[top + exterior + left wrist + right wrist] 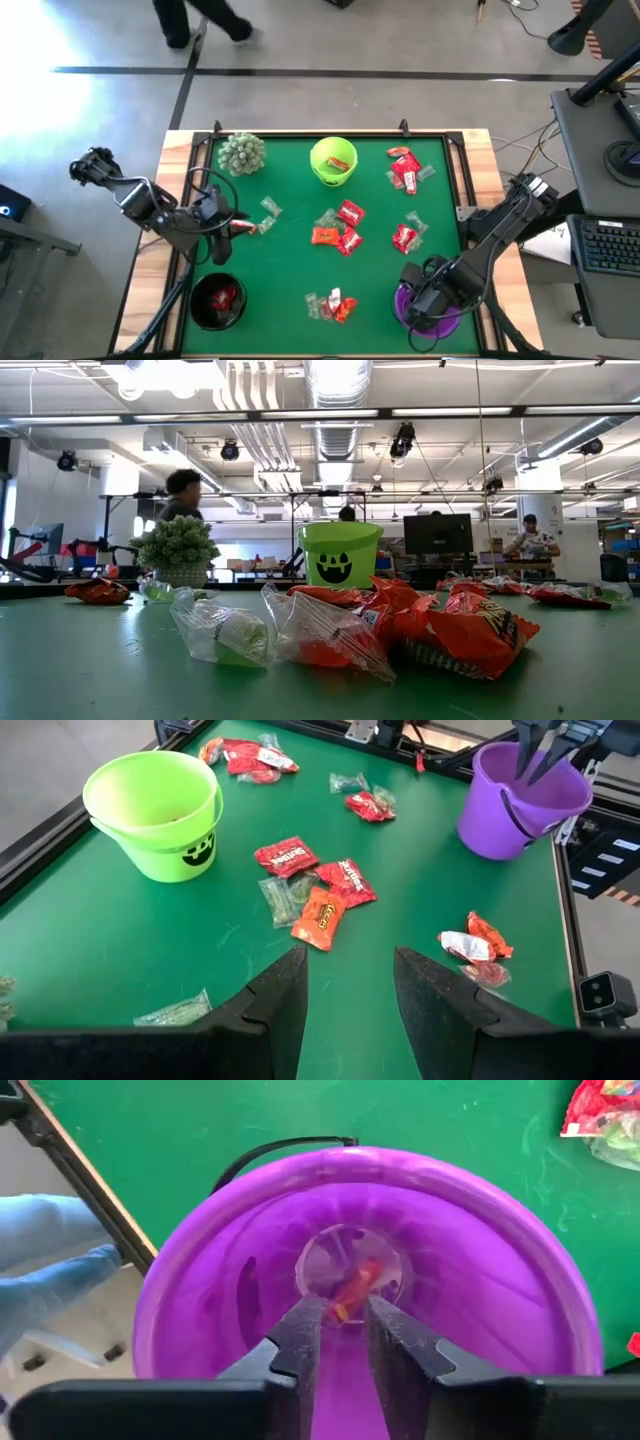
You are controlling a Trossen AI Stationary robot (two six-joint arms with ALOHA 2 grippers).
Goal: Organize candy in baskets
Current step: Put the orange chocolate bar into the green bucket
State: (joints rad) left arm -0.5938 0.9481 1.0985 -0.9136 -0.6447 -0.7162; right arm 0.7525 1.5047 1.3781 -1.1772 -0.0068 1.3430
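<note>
Loose candy lies on the green table: a red and orange cluster [340, 232] in the middle, more at the far right [405, 170] and near the front [333, 305]. The lime green basket [333, 160] stands at the far middle. The black basket [218, 300], at the near left, holds red candy. My right gripper [342, 1325] points down into the purple basket [430, 308], its fingers a little apart; an orange candy [355, 1288] shows past them at the basket's bottom. My left gripper [350, 990] hovers open over the table's left side with nothing between its fingers. My right gripper comes from above into the purple basket. Its fingertips [305, 1320] are well above the orange candy. They do not touch it.
A spiky pale-green ball plant [242, 153] stands at the far left. Clear-wrapped sweets [268, 215] lie close to my left gripper. A raised black frame [465, 190] rims the table. A person's legs [50, 1270] show beside the table near the purple basket.
</note>
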